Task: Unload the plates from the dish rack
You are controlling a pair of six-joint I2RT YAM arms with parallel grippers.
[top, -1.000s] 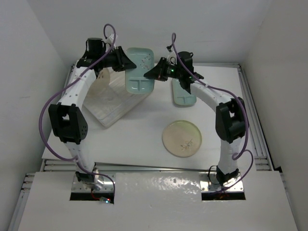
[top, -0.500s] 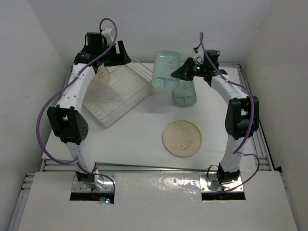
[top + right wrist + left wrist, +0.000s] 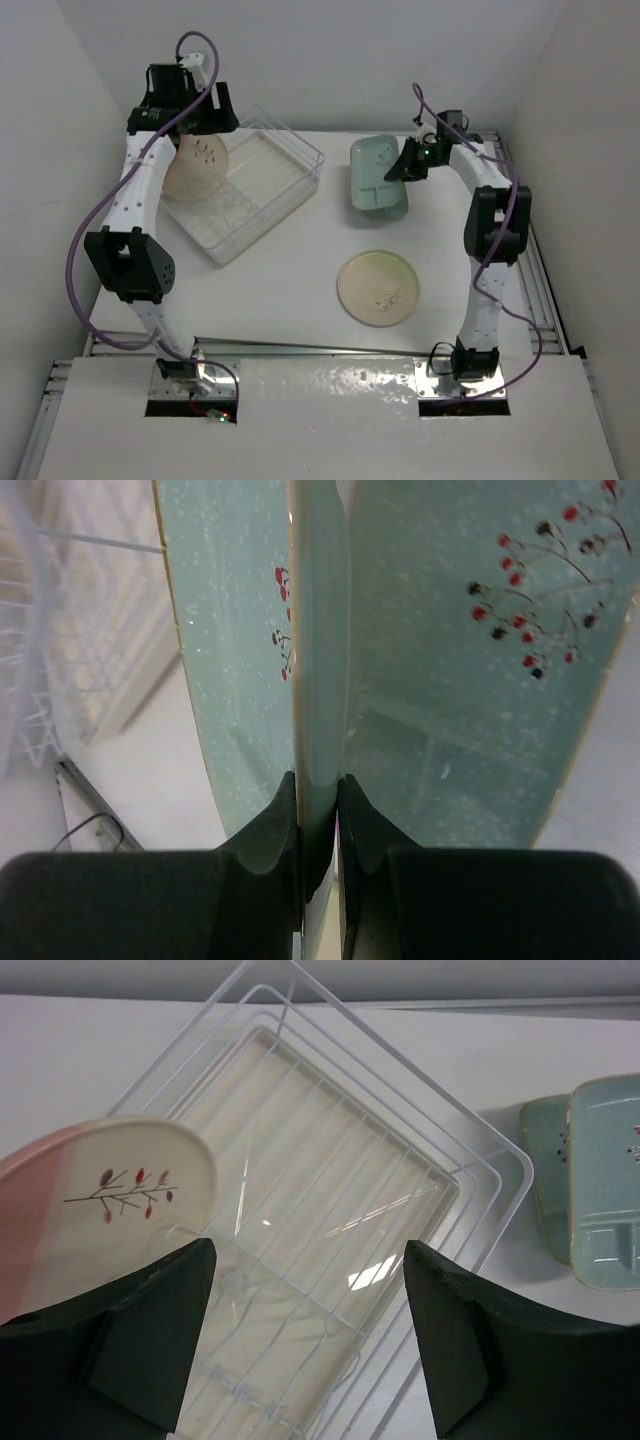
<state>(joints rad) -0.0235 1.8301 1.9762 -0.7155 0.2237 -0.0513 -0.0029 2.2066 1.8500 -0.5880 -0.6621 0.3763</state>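
Gripping a pale blue-green plate [image 3: 372, 178] edge-on by its rim in right gripper [image 3: 318, 780], jaws pinched narrow, low over a second blue-green plate [image 3: 543, 1185] far right; likely stacking. Hovering left gripper [image 3: 305, 1255] wide and empty above dish rack [image 3: 262, 190], probably for leaning pink plate [image 3: 90, 1210]. On white bench [image 3: 300, 270], near-centre: yellow-green plate [image 3: 377, 288]. Plain white walls.

White segmented left arm [image 3: 140, 195] and right arm [image 3: 484, 292], black joint housings [image 3: 130, 262], purple cable loops [image 3: 70, 268] along each arm, green indicator light [image 3: 427, 153] near right wrist, matte black moulded fingers [image 3: 480, 1360]
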